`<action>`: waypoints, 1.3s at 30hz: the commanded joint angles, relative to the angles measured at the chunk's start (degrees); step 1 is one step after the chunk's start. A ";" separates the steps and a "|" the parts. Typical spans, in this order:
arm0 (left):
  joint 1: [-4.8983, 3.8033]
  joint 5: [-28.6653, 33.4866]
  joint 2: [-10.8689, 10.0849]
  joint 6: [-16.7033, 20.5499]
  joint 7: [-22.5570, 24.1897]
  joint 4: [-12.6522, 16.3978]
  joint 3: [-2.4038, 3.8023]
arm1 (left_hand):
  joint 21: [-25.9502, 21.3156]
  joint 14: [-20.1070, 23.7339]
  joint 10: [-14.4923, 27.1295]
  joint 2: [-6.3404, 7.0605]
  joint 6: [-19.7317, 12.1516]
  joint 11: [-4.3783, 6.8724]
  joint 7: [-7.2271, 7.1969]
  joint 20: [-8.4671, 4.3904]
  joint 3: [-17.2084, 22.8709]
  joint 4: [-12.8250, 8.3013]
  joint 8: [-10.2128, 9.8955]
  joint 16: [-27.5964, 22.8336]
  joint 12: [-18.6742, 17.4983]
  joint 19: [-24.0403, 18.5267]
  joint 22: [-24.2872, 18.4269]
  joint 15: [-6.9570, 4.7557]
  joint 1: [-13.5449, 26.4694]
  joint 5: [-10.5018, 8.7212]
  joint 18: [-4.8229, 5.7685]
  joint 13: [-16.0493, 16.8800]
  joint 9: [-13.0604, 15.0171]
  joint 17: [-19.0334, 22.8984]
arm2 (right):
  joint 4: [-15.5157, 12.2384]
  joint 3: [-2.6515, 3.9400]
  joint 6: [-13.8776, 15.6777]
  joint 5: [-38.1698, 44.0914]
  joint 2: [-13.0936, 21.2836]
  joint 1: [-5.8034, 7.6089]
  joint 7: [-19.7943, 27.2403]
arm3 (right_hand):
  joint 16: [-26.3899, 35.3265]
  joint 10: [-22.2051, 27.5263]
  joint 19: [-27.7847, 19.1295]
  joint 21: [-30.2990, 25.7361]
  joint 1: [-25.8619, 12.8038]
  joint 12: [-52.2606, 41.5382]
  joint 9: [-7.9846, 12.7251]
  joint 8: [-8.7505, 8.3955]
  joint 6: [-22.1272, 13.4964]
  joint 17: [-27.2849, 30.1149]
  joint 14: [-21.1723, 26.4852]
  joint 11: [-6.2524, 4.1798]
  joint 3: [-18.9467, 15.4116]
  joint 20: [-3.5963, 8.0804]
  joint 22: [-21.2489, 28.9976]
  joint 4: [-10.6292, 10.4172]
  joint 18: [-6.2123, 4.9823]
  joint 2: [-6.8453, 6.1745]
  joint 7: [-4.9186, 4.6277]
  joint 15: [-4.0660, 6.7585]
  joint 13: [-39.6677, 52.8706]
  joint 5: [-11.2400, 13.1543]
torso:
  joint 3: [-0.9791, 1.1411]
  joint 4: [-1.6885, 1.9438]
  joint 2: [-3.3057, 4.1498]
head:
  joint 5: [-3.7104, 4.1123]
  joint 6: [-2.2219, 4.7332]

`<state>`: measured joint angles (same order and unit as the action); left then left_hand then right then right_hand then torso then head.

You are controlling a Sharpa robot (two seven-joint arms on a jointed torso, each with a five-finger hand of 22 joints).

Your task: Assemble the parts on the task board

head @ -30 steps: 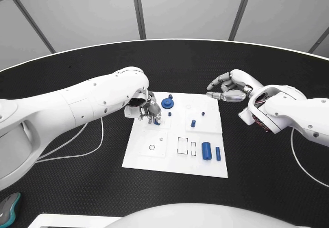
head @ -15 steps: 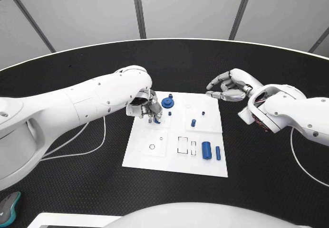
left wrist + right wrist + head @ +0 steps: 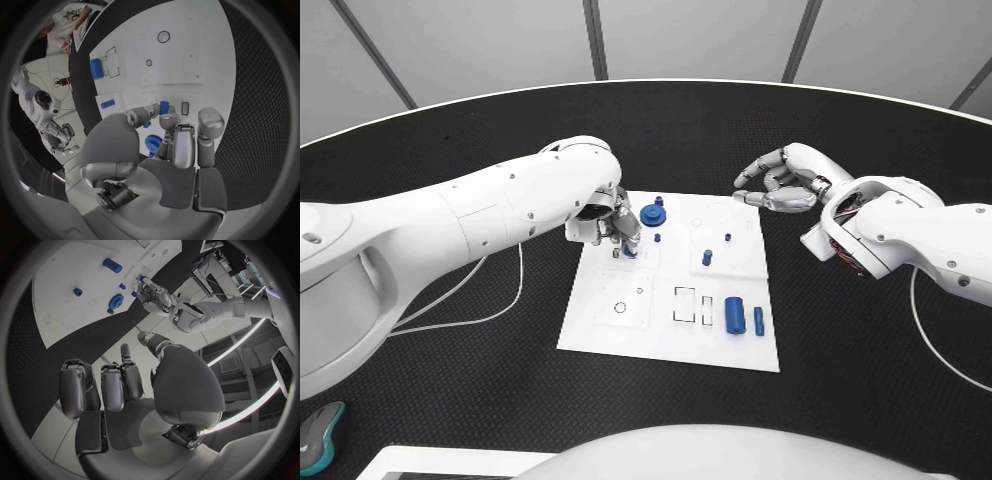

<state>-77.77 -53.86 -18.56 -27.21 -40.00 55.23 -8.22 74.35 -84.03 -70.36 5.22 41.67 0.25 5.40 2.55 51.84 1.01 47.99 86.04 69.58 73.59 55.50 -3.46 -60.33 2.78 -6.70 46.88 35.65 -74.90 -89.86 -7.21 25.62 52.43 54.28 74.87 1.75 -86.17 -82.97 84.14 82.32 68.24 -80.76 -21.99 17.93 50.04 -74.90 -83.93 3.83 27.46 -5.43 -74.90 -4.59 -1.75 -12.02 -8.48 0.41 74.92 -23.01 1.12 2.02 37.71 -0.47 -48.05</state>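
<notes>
The white task board (image 3: 603, 335) lies mid-table. My left hand (image 3: 604, 222) hovers over the board's far left part and pinches a small blue part (image 3: 629, 252) between thumb and fingertips, its lower end at the board; the left wrist view shows that part (image 3: 164, 107) beside a small slot. A blue knob (image 3: 655, 215) stands just right of the hand. Small blue pegs (image 3: 707, 259) stand mid-board. Two blue cylinders (image 3: 734, 316) lie near the right edge. My right hand (image 3: 783, 183) hangs with fingers curled and nothing in them, above the black table off the board's far right corner.
A round outline (image 3: 620, 309) and a rectangular outline (image 3: 685, 306) mark the board's near half. A white cable (image 3: 502, 300) loops on the table left of the board. A teal object (image 3: 315, 435) sits at the near left edge.
My left hand has drawn slightly toward the far side, with the small blue part still in its fingertips. The right hand has stayed where it was.
</notes>
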 commanded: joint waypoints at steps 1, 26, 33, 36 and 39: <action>0.01 -0.11 0.07 -0.01 -0.83 -0.10 0.00 | 0.27 -4.04 -0.34 -0.72 1.06 0.02 -1.34 -0.08 1.15 -1.46 3.65 0.21 0.16 0.18 0.05 -0.23 -0.35 0.16 -0.01 0.06 2.53 -8.42 | -0.01 0.00 0.00 0.00 0.00 0.00 0.00 | 0.20 -0.11 1.73 -0.28 -0.05 -0.10 -0.01 0.30 -0.29 -7.90 -4.28 -0.31 0.39 0.38 -7.28 -0.05 -0.55 0.02 -0.04 0.41 6.99 -0.25 | 0.03 0.01 0.02 | 0.01 -0.07; 0.06 -0.23 0.52 -2.48 -1.00 -0.72 -0.01 | 0.41 -4.05 -0.11 -0.78 1.09 0.12 -1.46 -0.14 0.97 -1.48 3.87 0.21 -0.13 0.35 0.32 -0.31 -0.26 0.16 0.05 -0.69 2.72 -8.41 | 0.02 0.00 -0.10 0.00 -0.16 0.00 0.02 | 0.22 -0.12 1.72 -0.30 -0.06 -0.11 0.00 0.37 -0.29 -7.88 -4.27 -0.31 0.44 0.38 -7.27 -0.06 -0.55 -0.01 -0.03 0.41 7.00 -0.49 | 0.03 0.02 -0.05 | 0.07 -0.32; 0.07 -0.21 0.57 -1.90 -0.92 -0.68 -0.01 | 0.43 -4.06 -0.13 -0.77 1.10 0.14 -1.48 -0.14 0.94 -1.50 3.90 0.21 -0.12 0.37 0.35 -0.33 -0.25 0.16 0.06 -0.69 2.76 -8.41 | 0.06 0.00 -0.12 0.00 -0.21 0.00 0.04 | 0.22 -0.12 1.72 -0.30 -0.06 -0.11 0.00 0.37 -0.29 -7.88 -4.27 -0.31 0.44 0.38 -7.27 -0.06 -0.55 -0.01 -0.03 0.41 7.00 -0.49 | 0.06 -0.01 -0.05 | 0.11 -0.34; 0.07 -0.21 0.58 -1.68 -0.90 -0.69 -0.01 | 0.44 -4.06 -0.11 -0.79 1.11 0.15 -1.49 -0.15 0.93 -1.50 3.93 0.21 -0.15 0.38 0.37 -0.34 -0.25 0.16 0.06 -0.77 2.78 -8.41 | 0.06 0.00 -0.12 0.00 -0.22 0.00 0.05 | 0.22 -0.12 1.72 -0.30 -0.06 -0.11 0.00 0.37 -0.29 -7.88 -4.27 -0.31 0.44 0.38 -7.27 -0.06 -0.55 -0.01 -0.03 0.41 7.00 -0.49 | 0.06 0.01 -0.05 | 0.14 -0.32; 0.08 -0.22 0.61 -1.50 -0.90 -0.72 -0.01 | 0.44 -4.06 -0.10 -0.81 1.12 0.16 -1.50 -0.15 0.92 -1.50 3.94 0.21 -0.18 0.39 0.39 -0.35 -0.24 0.16 0.07 -0.82 2.79 -8.41 | 0.06 0.00 -0.13 0.00 -0.22 0.00 0.07 | 0.22 -0.12 1.72 -0.30 -0.06 -0.11 0.00 0.37 -0.29 -7.88 -4.27 -0.31 0.44 0.38 -7.27 -0.06 -0.55 -0.01 -0.03 0.41 7.00 -0.49 | 0.04 0.04 -0.03 | 0.19 -0.33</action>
<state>-77.69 -54.06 -17.97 -28.74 -40.00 54.52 -8.23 74.56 -84.03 -70.32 5.30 41.67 0.20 5.40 2.55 51.69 0.85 48.17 86.04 69.57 73.59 55.84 -3.46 -60.41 2.61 -6.70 46.14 35.64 -74.90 -89.80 -7.21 25.50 52.43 54.06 74.87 1.81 -86.17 -82.97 84.14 82.32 68.24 -80.76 -21.99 17.93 50.05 -74.93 -83.93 3.83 27.62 -5.43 -74.90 -4.75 -1.75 -12.02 -8.48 0.41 74.91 -23.36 1.16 2.03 37.66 -0.34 -48.37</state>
